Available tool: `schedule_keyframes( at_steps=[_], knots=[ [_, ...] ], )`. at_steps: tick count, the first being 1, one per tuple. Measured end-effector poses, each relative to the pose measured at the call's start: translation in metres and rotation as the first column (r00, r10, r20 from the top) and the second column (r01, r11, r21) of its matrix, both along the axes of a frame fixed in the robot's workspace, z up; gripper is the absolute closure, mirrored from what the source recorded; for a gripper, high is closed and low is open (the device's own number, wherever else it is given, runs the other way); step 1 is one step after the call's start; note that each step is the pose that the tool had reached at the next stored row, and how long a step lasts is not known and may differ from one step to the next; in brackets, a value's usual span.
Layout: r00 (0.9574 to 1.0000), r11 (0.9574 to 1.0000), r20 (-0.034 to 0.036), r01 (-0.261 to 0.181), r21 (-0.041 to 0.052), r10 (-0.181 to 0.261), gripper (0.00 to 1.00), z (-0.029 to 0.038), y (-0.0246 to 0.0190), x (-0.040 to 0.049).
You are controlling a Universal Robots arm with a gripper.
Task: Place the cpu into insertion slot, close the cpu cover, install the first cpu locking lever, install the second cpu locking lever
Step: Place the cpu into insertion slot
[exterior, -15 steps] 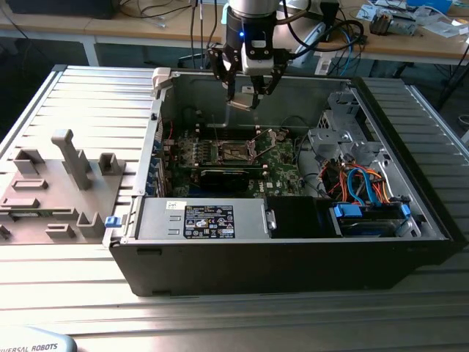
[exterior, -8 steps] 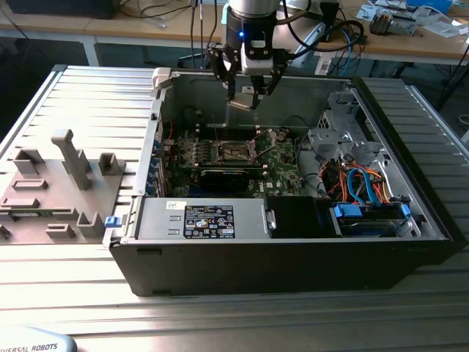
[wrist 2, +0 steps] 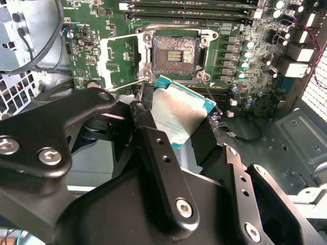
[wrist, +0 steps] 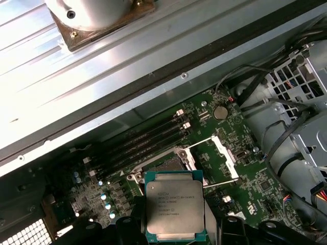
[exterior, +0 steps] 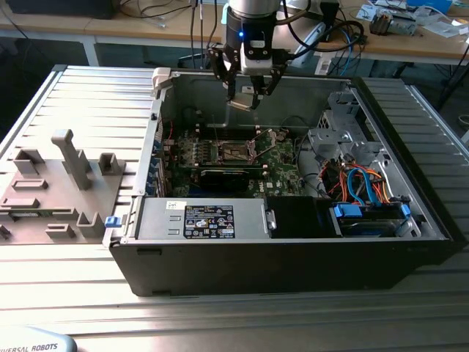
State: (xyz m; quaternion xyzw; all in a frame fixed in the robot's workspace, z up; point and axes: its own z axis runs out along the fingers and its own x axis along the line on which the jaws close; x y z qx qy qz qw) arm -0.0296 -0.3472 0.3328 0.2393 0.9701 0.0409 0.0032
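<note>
My gripper [exterior: 244,95] hangs over the open computer case, shut on the cpu [exterior: 243,103] by two opposite edges. In both wrist views the cpu [wrist 2: 179,112] [wrist: 175,206] is a silver-topped square with a teal rim, held tilted above the green motherboard [wrist 2: 245,87]. Below it lies the insertion slot [wrist 2: 173,53] [exterior: 233,152], square, dark and bare; in the first wrist view the chip partly hides the slot [wrist: 166,162]. Beside the socket the cpu cover [wrist 2: 105,58] [wrist: 225,153] stands swung open. The chip is well clear of the slot.
The grey case wall [exterior: 293,257] rings the board. A long black expansion card [exterior: 223,176] lies in front of the socket, with a drive cage [exterior: 344,132] and cables [exterior: 363,180] at the exterior view's right. Grey fixture blocks [exterior: 66,176] stand outside the case.
</note>
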Motion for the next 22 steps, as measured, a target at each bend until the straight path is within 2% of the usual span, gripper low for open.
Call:
schedule_keyframes(
  at_steps=[22],
  knots=[
    [0.9993, 0.9993, 0.0001, 0.036, -0.0040, -0.036, 0.46, -0.0002, 0.0000, 0.0000]
  ],
)
